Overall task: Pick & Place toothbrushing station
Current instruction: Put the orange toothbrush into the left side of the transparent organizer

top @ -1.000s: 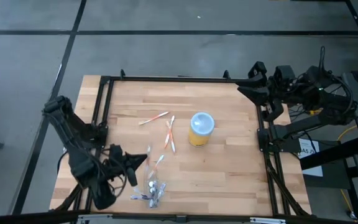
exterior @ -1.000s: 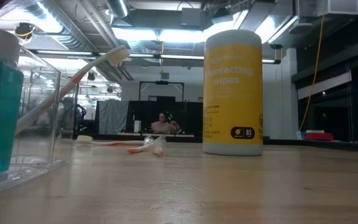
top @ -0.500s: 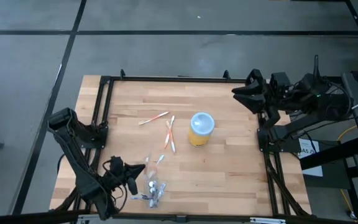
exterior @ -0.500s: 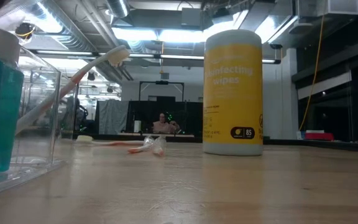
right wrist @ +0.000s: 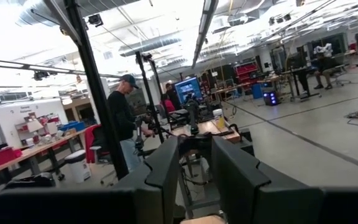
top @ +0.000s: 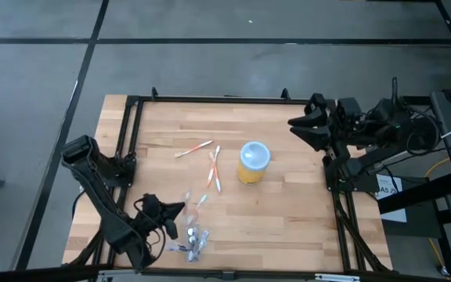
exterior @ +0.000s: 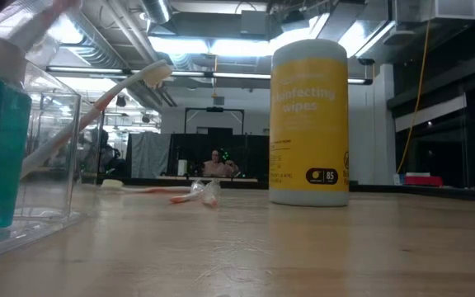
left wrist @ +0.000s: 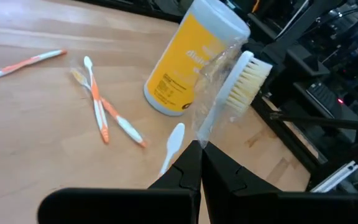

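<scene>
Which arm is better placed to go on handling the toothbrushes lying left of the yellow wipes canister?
Left. The left pincer is beside the clear box, shut on a wrapped toothbrush, near the loose toothbrushes. The right pincer hangs at the far right edge.

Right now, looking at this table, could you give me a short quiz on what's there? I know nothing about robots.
1. True or false: the left hand is shut on a clear-wrapped white-bristled toothbrush.
2. The yellow cylindrical plastic canister with pale-blue lid is: A) lying on its side, B) standing upright, C) held in a hand.
3. Short answer: which hand hangs open at the edge of the wooden table, holding nothing?

Key: 1 true; 2 B; 3 the right hand.
</scene>
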You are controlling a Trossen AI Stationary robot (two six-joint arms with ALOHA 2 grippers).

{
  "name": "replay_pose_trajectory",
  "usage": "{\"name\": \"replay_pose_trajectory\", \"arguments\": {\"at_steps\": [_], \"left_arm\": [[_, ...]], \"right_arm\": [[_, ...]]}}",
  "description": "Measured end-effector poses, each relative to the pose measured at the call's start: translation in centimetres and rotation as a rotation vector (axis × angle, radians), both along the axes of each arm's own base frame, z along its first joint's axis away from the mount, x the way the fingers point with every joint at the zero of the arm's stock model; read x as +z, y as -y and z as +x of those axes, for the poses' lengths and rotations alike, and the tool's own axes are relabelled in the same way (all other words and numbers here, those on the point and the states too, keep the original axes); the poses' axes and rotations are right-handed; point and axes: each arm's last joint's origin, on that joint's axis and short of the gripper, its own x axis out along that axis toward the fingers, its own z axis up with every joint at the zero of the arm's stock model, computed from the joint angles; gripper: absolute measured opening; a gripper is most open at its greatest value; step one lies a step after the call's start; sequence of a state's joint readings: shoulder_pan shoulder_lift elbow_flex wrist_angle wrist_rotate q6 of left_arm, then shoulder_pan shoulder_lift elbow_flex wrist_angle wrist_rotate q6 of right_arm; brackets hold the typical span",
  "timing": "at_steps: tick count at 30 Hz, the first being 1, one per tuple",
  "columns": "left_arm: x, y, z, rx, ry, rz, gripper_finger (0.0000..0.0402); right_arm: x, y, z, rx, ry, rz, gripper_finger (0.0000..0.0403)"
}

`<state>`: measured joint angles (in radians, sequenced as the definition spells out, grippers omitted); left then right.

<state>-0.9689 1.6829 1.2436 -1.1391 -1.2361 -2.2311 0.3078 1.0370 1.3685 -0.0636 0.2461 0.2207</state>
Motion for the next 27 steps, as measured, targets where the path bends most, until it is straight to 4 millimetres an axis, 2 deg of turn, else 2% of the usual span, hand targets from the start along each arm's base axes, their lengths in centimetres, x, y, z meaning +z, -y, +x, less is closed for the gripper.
{"name": "replay_pose_trajectory", "arguments": {"at_steps": [7, 15, 27], "left_arm": [[-1.8, -0.7, 0.8, 0.036, 0.045, -0.046, 0.0001], [-3.4, -0.5, 0.9, 0.02, 0.054, -0.094, 0.0001], [-4.7, -0.1, 1.2, -0.028, 0.048, -0.123, 0.0001]], "right_arm": [[0.1, -0.3, -0.1, -0.009, 0.009, -0.012, 0.01], [0.1, -0.6, -0.2, 0.003, 0.01, -0.025, 0.01], [0.1, -0.7, -0.3, 0.009, 0.011, -0.029, 0.01]]}}
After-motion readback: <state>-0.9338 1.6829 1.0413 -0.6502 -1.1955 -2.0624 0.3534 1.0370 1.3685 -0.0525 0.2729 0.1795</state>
